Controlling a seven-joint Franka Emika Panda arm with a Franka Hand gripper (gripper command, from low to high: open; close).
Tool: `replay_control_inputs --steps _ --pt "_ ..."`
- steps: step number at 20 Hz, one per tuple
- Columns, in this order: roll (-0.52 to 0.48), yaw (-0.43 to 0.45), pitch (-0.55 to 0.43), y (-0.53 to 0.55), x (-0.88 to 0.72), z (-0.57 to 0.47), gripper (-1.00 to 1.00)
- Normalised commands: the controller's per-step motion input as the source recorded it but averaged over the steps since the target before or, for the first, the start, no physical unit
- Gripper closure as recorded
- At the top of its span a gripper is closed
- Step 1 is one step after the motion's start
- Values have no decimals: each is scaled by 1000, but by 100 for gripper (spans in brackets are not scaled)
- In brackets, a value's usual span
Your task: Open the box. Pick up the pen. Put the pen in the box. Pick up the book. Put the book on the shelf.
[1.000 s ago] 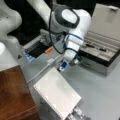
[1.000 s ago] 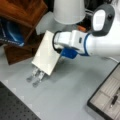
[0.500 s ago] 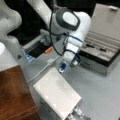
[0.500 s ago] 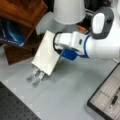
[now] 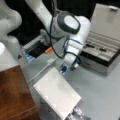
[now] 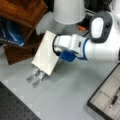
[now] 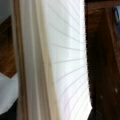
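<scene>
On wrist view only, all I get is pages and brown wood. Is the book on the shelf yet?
Observer: No. In a front view the book stands tilted by the open tool, beside the shelf, not on it.
Operator: What is under it?
Observer: A silver slatted stand shows below its lower edge.
Operator: And the box?
Observer: The box stands open, with the pen lying in a compartment.

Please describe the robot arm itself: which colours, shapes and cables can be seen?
The arm is glossy white with rounded links, a dark grey round joint cap and a black cable along it. Near the wrist sits a blue part. The pincer is white.
</scene>
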Motion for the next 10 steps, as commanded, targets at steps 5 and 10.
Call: replay_control_inputs --steps 5,10 --pt "-197 104 -140 -124 -79 -149 -100" --pt "-170 95 -124 -112 -136 -124 -100"
